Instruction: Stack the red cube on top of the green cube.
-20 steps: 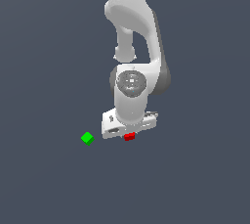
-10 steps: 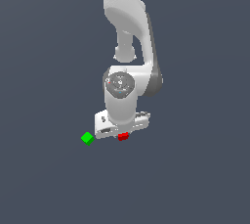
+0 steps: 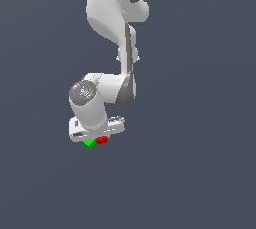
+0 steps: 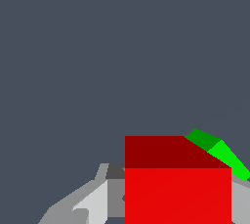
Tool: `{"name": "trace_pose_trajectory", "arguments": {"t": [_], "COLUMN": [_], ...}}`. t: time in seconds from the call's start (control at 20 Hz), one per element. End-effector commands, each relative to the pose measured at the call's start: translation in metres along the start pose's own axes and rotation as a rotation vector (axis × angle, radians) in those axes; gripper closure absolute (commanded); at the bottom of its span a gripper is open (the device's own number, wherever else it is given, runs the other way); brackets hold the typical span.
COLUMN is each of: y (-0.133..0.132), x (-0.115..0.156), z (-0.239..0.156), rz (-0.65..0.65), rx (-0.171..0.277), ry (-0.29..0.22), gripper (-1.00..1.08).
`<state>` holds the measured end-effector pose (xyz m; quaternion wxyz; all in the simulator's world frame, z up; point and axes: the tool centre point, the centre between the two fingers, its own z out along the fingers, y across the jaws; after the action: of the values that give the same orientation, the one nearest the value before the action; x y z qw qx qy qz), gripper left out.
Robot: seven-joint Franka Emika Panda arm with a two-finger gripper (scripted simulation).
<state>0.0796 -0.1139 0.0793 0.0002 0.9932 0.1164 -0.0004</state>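
The fingers are closed on the red cube, which fills the lower part of the wrist view with pale finger metal showing at either side of it; in the exterior view the same red cube hangs just under the white gripper, clear of the grey tabletop. What the coming move turns on is how the held cube sits against the green cube: in the exterior view the green one peeps out beside and slightly below the red one, toward the exterior view's left, the two looking close enough to touch or nearly so. In the wrist view only a corner wedge of the green cube shows past the far upper edge of the red one, so the red cube hides most of it and is not yet squarely over it. The green cube also looks turned at an angle to the red cube's faces. My judgement is that the carry is near its end, and a small shift toward the green cube is still needed before lowering and releasing; whether the red cube is high enough to clear the green top I cannot tell.
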Motion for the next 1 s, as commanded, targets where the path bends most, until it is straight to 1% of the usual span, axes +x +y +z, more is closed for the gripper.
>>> {"name": "trace_pose_trajectory", "arguments": {"t": [0.0,0.15,0.3,0.45,0.6,0.65,0.95], "y": [0.024,0.044,0.057,0.062,0.060,0.060,0.060], "x": [-0.008,-0.014,-0.017,-0.018,-0.017,-0.017,-0.017], "z": [0.007,0.014,0.018,0.019,0.019,0.019,0.019], "rz": [-0.001,-0.001,-0.001,-0.001,-0.001,-0.001,-0.001], "rx": [0.000,0.000,0.000,0.000,0.000,0.000,0.000], "ry": [0.001,0.001,0.001,0.001,0.001,0.001,0.001], "gripper": [1.08,1.08,1.08,1.08,1.08,-0.92,-0.92]}}
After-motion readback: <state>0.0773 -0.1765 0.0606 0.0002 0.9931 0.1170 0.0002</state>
